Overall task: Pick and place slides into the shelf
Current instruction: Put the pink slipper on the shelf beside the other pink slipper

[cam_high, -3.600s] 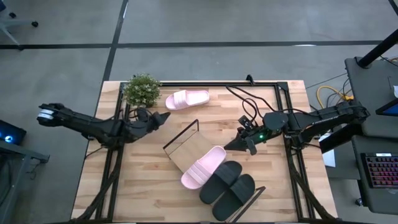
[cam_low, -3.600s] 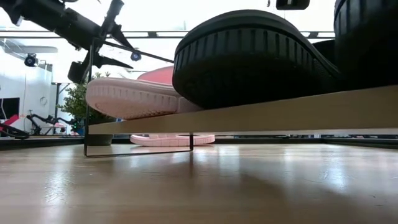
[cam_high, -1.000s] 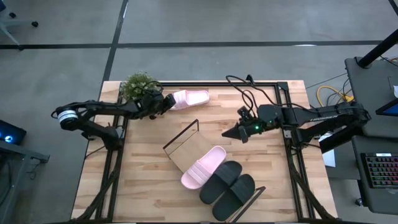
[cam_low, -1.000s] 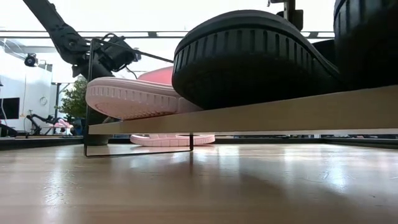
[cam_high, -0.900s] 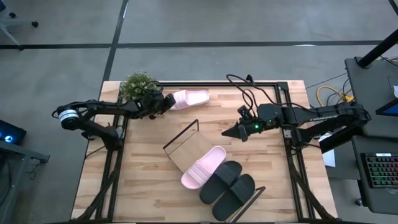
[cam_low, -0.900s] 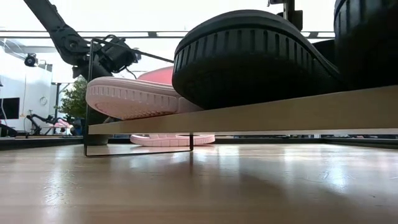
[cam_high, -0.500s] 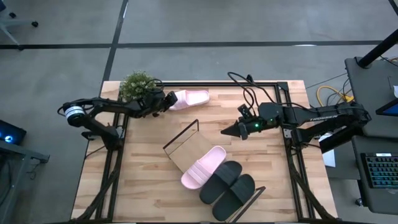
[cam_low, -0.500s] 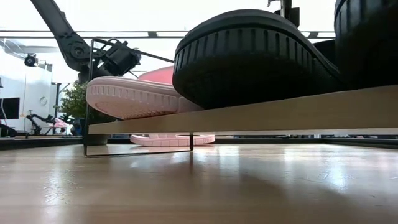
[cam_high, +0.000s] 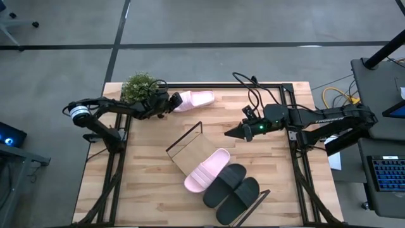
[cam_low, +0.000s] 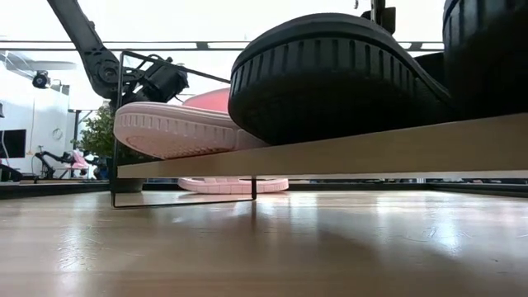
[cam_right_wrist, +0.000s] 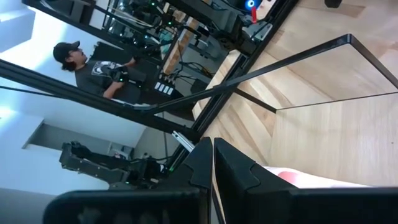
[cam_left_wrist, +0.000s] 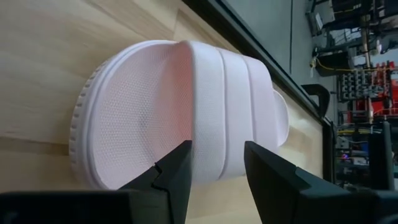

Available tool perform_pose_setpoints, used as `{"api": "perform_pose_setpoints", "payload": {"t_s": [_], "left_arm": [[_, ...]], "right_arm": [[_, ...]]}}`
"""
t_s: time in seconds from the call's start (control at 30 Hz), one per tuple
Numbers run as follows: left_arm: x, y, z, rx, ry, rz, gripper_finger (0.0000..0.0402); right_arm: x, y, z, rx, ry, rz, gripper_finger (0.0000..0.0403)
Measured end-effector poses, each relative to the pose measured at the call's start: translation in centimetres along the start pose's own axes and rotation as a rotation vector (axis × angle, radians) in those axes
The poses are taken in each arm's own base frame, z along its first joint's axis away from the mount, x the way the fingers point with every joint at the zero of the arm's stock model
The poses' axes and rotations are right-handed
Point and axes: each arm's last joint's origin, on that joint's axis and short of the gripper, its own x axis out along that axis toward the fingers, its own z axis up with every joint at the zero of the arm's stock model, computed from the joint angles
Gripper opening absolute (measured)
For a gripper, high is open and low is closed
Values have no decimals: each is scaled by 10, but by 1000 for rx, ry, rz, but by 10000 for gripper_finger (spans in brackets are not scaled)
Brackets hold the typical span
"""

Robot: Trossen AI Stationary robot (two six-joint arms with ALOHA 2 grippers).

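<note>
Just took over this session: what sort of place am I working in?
Probably a robotics lab or workshop: a wooden table on a bare concrete floor, equipment racks behind it, and a person at a workstation.

- Both arms are dark, basically matte black all over, built from slim tube-like links with chunkier joint blocks.
- The left arm point(cam_high: 104, 107) has a white-and-blue ring around a joint well back from its jaws.
- The right arm point(cam_high: 316, 118) has a small green light glowing just behind its jaws, and pale lettering runs along the link farther back.
- Loose black cables loop up off the right arm just behind the jaws.
- Up close, the fingers point(cam_left_wrist: 177, 177) are black, flat-faced, angular wedges with stepped edges.
</note>
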Motion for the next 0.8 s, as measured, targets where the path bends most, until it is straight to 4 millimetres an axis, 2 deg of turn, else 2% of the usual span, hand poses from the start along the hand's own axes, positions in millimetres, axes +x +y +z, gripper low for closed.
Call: {"api": "perform_pose_setpoints", "payload": {"t_s": [0.57, 0.8], "left_arm": [[0, 5, -1, 33, 28, 56, 130], [0, 1, 1, 27, -1, 21, 130]], "right_arm": [[0, 0, 0, -3, -2, 4, 9], [0, 1, 0, -3, -5, 8, 9]]}}
